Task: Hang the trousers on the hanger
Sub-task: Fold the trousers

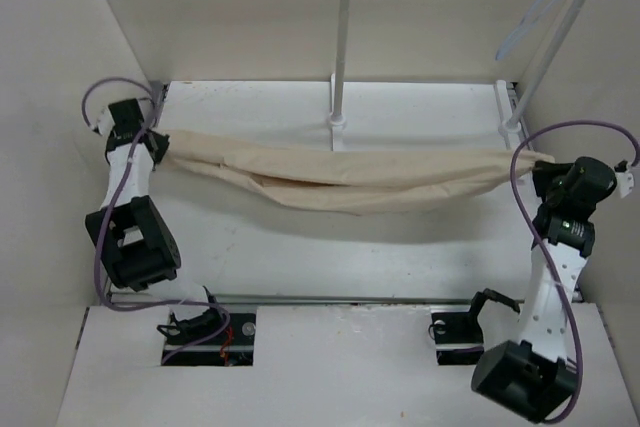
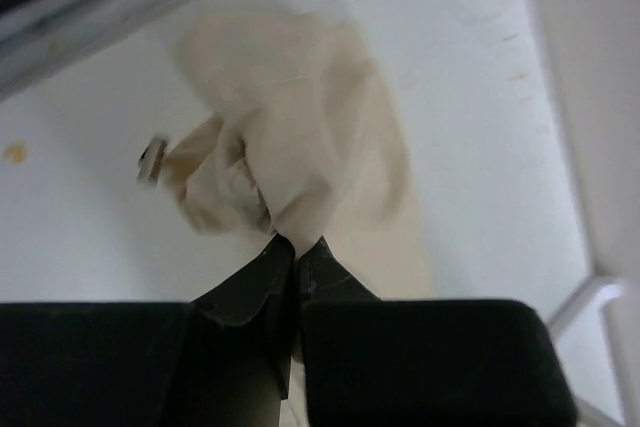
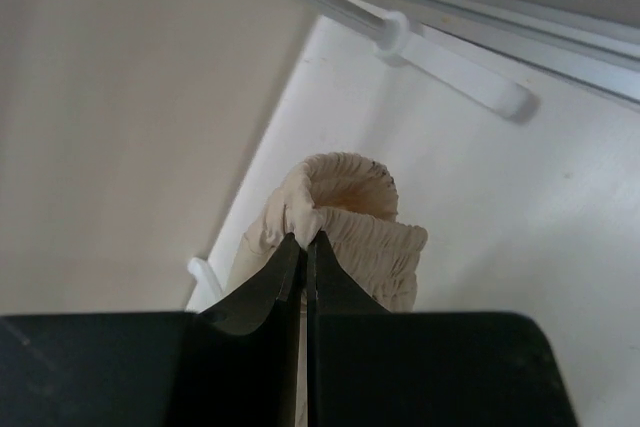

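Jaws clenched on cloth both sides, left gripper (image 2: 297, 242) pinching a bunched end, right gripper (image 3: 308, 239) the gathered waistband, so the trousers (image 1: 340, 172) stretch between them across the table (image 1: 300, 257) (sagging mid-span), and reaching the hanger (image 1: 545, 2) high at far right will want equal tension and a level lift.

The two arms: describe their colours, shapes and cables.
Both arms are built alike: the left arm and right arm have chunky black joint housings joined by white links, with a purple cable looping along each. In the wrist views, the left gripper and right gripper show dark fingers tapering to points.
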You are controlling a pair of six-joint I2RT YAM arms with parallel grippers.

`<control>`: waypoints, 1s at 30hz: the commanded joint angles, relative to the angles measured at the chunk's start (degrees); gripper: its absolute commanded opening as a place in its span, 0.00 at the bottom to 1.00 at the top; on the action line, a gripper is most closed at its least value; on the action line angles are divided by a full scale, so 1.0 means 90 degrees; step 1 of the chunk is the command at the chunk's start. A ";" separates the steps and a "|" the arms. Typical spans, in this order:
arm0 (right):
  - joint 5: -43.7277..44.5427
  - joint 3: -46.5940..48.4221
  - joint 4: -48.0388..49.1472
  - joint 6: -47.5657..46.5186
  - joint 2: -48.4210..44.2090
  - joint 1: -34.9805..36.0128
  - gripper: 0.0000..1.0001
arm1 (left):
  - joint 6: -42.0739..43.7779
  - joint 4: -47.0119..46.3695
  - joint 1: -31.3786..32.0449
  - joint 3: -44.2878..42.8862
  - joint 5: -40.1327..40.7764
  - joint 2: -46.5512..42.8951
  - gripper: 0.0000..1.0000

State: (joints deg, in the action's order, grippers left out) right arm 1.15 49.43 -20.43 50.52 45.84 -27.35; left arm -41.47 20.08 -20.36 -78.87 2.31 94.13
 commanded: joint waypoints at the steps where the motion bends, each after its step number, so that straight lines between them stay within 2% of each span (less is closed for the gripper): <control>1: -0.0107 -0.0696 0.0609 0.0440 0.0384 -0.0645 0.00 | -0.0255 -0.0824 -0.0087 0.1478 0.0496 -0.0253 0.00; 2: -0.0243 -0.0736 0.0638 0.0547 0.0423 -0.0841 0.00 | -0.0255 -0.0824 -0.0087 0.1478 0.0496 -0.0253 0.00; 3: -0.0303 -0.0727 0.0658 0.0665 0.0443 -0.1007 0.00 | -0.0313 -0.1221 0.0049 0.2474 0.0998 -0.0485 0.01; 8: -0.0557 -0.0492 0.0590 0.0900 0.0512 -0.1564 0.00 | -0.0382 -0.1615 0.0460 0.3615 0.1666 -0.1277 0.06; 11: -0.0791 -0.0472 0.0678 0.0920 0.0551 -0.1604 0.01 | -0.0402 -0.1597 0.0470 0.3880 0.2086 -0.1853 0.22; 14: -0.0801 -0.0599 0.0785 0.0881 0.0502 -0.1537 0.01 | -0.0411 -0.1469 0.0548 0.3774 0.2156 -0.2215 0.47; 17: -0.0753 -0.0746 0.0834 0.0822 0.0375 -0.1400 0.01 | -0.0421 -0.1342 0.0713 0.3559 0.2107 -0.2508 0.58; 19: -0.0733 -0.0707 0.0883 0.0657 0.0297 -0.1312 0.02 | -0.0421 -0.1206 0.0831 0.3335 0.2078 -0.2684 0.63; 23: -0.0684 -0.0308 0.0912 0.0023 -0.0005 -0.0465 0.02 | -0.0509 -0.1000 0.1240 0.2973 0.1884 -0.2977 0.64; 25: -0.0665 0.0033 0.0932 -0.0523 -0.0045 0.0286 0.03 | -0.0538 -0.0971 0.1426 0.2924 0.1600 -0.3095 0.64; 27: -0.0645 0.0395 0.0922 -0.1148 0.0013 0.1174 0.04 | -0.0597 -0.0951 0.1719 0.2865 0.0802 -0.3348 0.64; 30: -0.0635 0.0699 0.0931 -0.1803 0.0092 0.2532 0.04 | -0.0743 -0.0805 0.2012 0.2943 0.0204 -0.3894 0.65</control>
State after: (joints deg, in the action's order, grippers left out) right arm -4.38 51.18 -16.99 43.18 47.29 -11.62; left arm -46.11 11.18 -4.16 -50.81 11.09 63.86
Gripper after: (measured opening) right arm 0.061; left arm 0.648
